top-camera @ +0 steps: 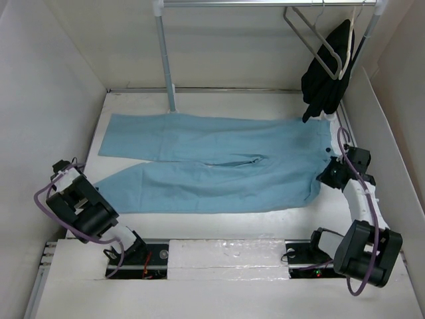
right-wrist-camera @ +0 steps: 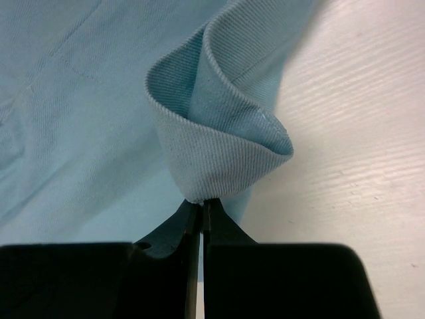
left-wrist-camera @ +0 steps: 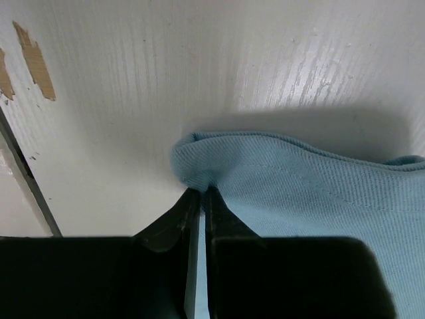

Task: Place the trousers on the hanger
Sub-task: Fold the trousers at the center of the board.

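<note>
Left claw (left-wrist-camera: 201, 194) is clamping a leg hem of the trousers (top-camera: 212, 163), right claw (right-wrist-camera: 200, 203) is pinching the waist corner, cloth lying flat on the bench (top-camera: 219, 226). Lifting both evenly toward the hanger (top-camera: 311, 45) is looking safest.

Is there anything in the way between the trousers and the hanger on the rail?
Nothing lies between them on the table. The left hand and right hand both pinch the trousers. On the rail, though, the black garment hangs beside the hanger, overlapping its lower end in the top view; it may crowd it.
</note>
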Motion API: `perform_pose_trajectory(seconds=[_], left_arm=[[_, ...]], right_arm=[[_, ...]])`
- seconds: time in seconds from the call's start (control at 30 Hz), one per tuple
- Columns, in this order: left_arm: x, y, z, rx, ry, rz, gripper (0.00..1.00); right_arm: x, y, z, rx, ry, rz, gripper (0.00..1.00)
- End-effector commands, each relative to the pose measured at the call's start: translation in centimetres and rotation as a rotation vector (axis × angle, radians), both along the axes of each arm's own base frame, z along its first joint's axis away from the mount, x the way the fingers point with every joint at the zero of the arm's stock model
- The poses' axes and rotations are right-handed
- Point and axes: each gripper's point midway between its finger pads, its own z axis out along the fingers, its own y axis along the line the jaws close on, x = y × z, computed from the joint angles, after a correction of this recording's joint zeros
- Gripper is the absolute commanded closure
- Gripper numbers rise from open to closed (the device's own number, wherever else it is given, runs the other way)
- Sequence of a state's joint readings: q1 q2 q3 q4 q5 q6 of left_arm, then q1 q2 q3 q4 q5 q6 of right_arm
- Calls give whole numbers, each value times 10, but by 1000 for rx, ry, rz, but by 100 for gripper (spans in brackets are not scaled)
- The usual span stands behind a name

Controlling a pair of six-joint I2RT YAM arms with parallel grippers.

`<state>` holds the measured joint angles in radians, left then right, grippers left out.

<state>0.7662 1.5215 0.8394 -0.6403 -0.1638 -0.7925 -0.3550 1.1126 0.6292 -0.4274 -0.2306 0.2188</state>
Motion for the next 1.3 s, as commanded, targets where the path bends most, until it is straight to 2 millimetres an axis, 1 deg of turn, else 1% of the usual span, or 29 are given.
perform_pose_trajectory(seconds=[0.0, 0.03, 0.07, 0.1, 0.13, 0.17, 0.27, 0.3, 0.37, 0.4, 0.47, 0.5, 0.57, 0.63, 0.67, 0.7, 0.77, 0.8, 0.87, 0.93, 0.97, 1.0, 1.03, 1.07, 1.1, 1.13, 1.17, 1.23, 1.27], left_arm=[[1, 17, 15, 53, -4, -27, 100], [4, 21, 28, 74, -19, -63, 100], [11, 28, 50, 132, -72, -88, 100], [17, 42, 77, 204, -92, -89, 100], [21, 35, 94, 217, -75, -98, 100], [26, 30, 94, 213, -76, -118, 100], [57, 25, 116, 192, -232, -138, 100], [71, 27, 132, 203, -283, -148, 100], [86, 29, 143, 208, -296, -158, 100], [102, 31, 162, 246, -334, -167, 100], [119, 33, 168, 249, -344, -181, 100], [131, 35, 180, 261, -378, -189, 100], [147, 35, 186, 265, -396, -208, 100], [162, 41, 203, 303, -427, -216, 100], [171, 39, 201, 300, -426, -230, 100], [180, 40, 213, 319, -454, -234, 100], [200, 34, 217, 328, -483, -261, 100], [211, 34, 227, 350, -511, -270, 100], [235, 26, 227, 363, -530, -302, 100], [257, 25, 240, 401, -581, -319, 100], [269, 24, 229, 390, -570, -326, 100], [282, 19, 235, 393, -598, -342, 100], [299, 17, 231, 390, -604, -352, 100], [303, 19, 216, 375, -577, -353, 100], [316, 17, 227, 391, -604, -363, 100], [323, 15, 224, 391, -597, -369, 100], [332, 19, 207, 379, -570, -369, 100], [347, 19, 213, 389, -592, -374, 100], [355, 21, 199, 377, -577, -373, 100]], right_arm=[[-5, -9, 30, -38, -40, 25, 100], [-9, -8, 35, -30, -41, 35, 100], [-8, -6, 54, -54, -72, 49, 100], [-15, 1, 57, -46, -51, 62, 100], [-16, 7, 67, -32, -82, 76, 100], [-15, 9, 70, -20, -92, 80, 100], [-7, 7, 80, -33, -101, 91, 100], [3, -1, 91, -61, -110, 78, 100], [14, -14, 98, -104, -112, 51, 100], [27, -22, 102, -98, -119, 36, 100], [41, -26, 108, -79, -148, 27, 100], [51, -29, 115, -84, -177, 21, 100], [68, -34, 128, -72, -216, 5, 100], [84, -40, 145, -85, -260, -2, 100], [91, -42, 140, -71, -244, 2, 100], [98, -43, 141, -67, -249, 3, 100], [112, -46, 139, -45, -251, 4, 100], [123, -47, 143, -38, -288, 3, 100], [139, -49, 138, -5, -306, 0, 100], [157, -52, 145, 4, -357, 3, 100], [163, -54, 145, 8, -359, -1, 100], [178, -61, 145, 7, -367, -6, 100], [190, -64, 140, 20, -358, 1, 100], [190, -62, 141, 27, -360, 9, 100], [199, -66, 149, 19, -377, 12, 100], [208, -67, 136, 38, -355, 18, 100], [214, -67, 134, 46, -354, 28, 100], [228, -67, 129, 63, -352, 33, 100], [233, -67, 130, 70, -360, 37, 100]])
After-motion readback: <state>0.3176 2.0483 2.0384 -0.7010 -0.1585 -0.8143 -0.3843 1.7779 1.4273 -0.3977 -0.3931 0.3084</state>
